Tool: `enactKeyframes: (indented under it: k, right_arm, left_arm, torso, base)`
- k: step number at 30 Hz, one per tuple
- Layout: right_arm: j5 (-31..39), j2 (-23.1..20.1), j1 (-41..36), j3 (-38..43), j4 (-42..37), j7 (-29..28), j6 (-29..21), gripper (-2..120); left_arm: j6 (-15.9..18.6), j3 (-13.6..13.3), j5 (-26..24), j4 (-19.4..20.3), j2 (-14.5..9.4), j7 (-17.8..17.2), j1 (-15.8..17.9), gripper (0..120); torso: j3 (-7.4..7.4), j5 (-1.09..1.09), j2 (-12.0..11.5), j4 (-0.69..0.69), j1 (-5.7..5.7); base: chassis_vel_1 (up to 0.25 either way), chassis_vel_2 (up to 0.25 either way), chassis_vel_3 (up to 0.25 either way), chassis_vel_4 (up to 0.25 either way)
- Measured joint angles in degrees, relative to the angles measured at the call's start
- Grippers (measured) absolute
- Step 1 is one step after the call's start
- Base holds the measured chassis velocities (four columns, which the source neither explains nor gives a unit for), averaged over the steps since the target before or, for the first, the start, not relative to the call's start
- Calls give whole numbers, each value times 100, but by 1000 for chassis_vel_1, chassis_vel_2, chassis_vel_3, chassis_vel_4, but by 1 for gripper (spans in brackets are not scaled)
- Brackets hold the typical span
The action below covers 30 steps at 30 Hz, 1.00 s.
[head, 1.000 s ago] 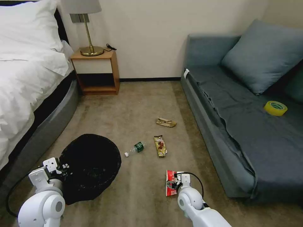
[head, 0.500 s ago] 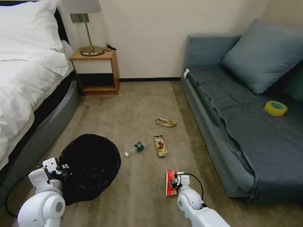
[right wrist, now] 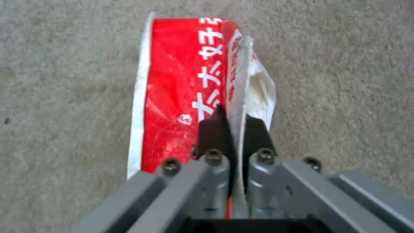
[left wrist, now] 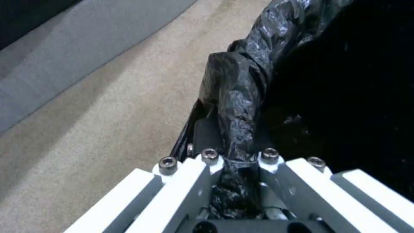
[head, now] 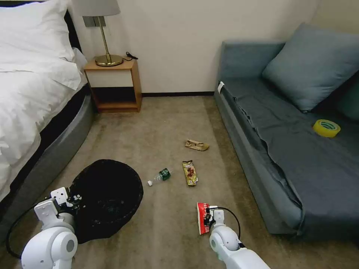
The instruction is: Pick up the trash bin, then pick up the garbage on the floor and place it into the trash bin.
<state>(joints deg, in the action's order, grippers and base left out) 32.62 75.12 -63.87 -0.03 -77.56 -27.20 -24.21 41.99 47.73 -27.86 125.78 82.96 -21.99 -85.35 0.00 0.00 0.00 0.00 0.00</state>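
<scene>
The red-and-white wrapper (right wrist: 185, 87), on the carpet near right, is pinched by a raised fold in the right gripper (right wrist: 233, 129). The trash bin (head: 108, 194), near left, is clamped by its rim in the left gripper (left wrist: 235, 155). A straight, slow lift is advised, since thin film slips easily.

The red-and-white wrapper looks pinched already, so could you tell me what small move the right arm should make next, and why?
Probably a short lift straight up. The right gripper has its fingers closed on a raised fold of the red-and-white wrapper, most of which lies flat on the carpet. The trash bin, held at its rim by the left gripper, waits to the left.
</scene>
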Motion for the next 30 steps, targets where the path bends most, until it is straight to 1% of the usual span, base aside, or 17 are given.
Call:
enactKeyframes:
  k: [2, 7, 9, 10, 11, 15, 16, 18, 20, 21, 23, 25, 26, 27, 28, 29, 30]
  right_arm:
    - [4, -16, -13, -1, -45, 1, 6, 0]
    - [90, -218, -113, -11, -434, 10, 49, 0]
    - [187, -389, -194, -16, -812, 18, 84, 0]
    - [351, -563, -251, -23, -1234, 27, 104, 0]
    - [351, -563, -251, -23, -1234, 27, 104, 0]
    - [1106, -1076, -207, -107, -2679, 67, 167, 0]
    - [1106, -1076, -207, -107, -2679, 67, 167, 0]
    - [1581, -1280, 60, -306, -3369, 116, 280, 0]
    - [1965, -1387, 426, -664, -3839, 133, 418, 0]
    - [1965, -1387, 426, -664, -3839, 133, 418, 0]
    - [2290, -1392, 867, -1121, -4107, 114, 538, 0]
    - [2594, -1254, 1388, -1679, -4143, 10, 656, 0]
    - [2594, -1254, 1388, -1679, -4143, 10, 656, 0]
    - [2676, -1185, 1572, -1856, -4117, -35, 700, 0]
    - [2795, -1005, 1937, -2213, -3991, -127, 758, 0]
    - [2838, -880, 2137, -2428, -3893, -167, 787, 0]
    - [2838, -880, 2137, -2428, -3893, -167, 787, 0]
  left_arm:
    - [0, -7, 0, -1, 0, 0, 0, 2]
    - [0, -29, -2, -1, 3, 0, 2, 2]
    - [0, -39, -7, -6, 2, 0, 1, 2]
    - [-1, -55, -9, -16, -2, 0, -2, 2]
    - [-1, -55, -9, -16, -2, 0, -2, 2]
    - [3, -148, -6, -53, 6, -1, -23, 2]
    - [3, -148, -6, -53, 6, -1, -23, 2]
    - [5, -198, -4, -55, 26, -1, -30, 2]
    - [5, -232, -1, -55, 44, -3, -37, 2]
    - [5, -232, -1, -55, 44, -3, -37, 2]
    - [6, -247, 3, -54, 60, -8, -45, 2]
    - [6, -252, 7, -40, 77, -15, -56, 2]
    - [6, -252, 7, -40, 77, -15, -56, 2]
    - [7, -253, 9, -30, 84, -16, -60, 2]
    - [7, -256, 19, -7, 93, -20, -73, 2]
    - [7, -256, 26, 4, 101, -23, -81, 2]
    - [7, -256, 26, 4, 101, -23, -81, 2]
  torso:
    - [0, 0, 0, 0, 0]
    - [0, 0, 0, 0, 0]
    - [0, 0, 0, -1, 0]
    - [0, 1, 0, -1, 0]
    - [0, 1, 0, -1, 0]
    - [0, 0, 0, -2, 0]
    - [0, 0, 0, -2, 0]
    - [0, -1, 0, -2, 0]
    - [0, -1, 0, -1, 0]
    - [0, -1, 0, -1, 0]
    - [0, -1, 1, 0, 0]
    - [0, -1, 0, 0, 0]
    - [0, -1, 0, 0, 0]
    - [0, 0, 0, 0, -1]
    - [0, -1, 1, 1, 0]
    - [0, -1, 0, 1, 0]
    - [0, -1, 0, 1, 0]
  base:
    - [0, 0, 0, 0]
    - [0, 0, 0, 0]
    - [0, 0, 0, 0]
    - [0, 0, 0, 0]
    - [0, 0, 0, 0]
    - [0, 0, 0, 0]
    - [0, 0, 0, 0]
    - [0, 0, 0, 0]
    - [0, 0, 0, 0]
    - [0, 0, 0, 0]
    - [0, 0, 0, 0]
    - [0, 0, 0, 0]
    - [0, 0, 0, 0]
    - [0, 0, 0, 0]
    - [0, 0, 0, 0]
    - [0, 0, 0, 0]
    - [0, 0, 0, 0]
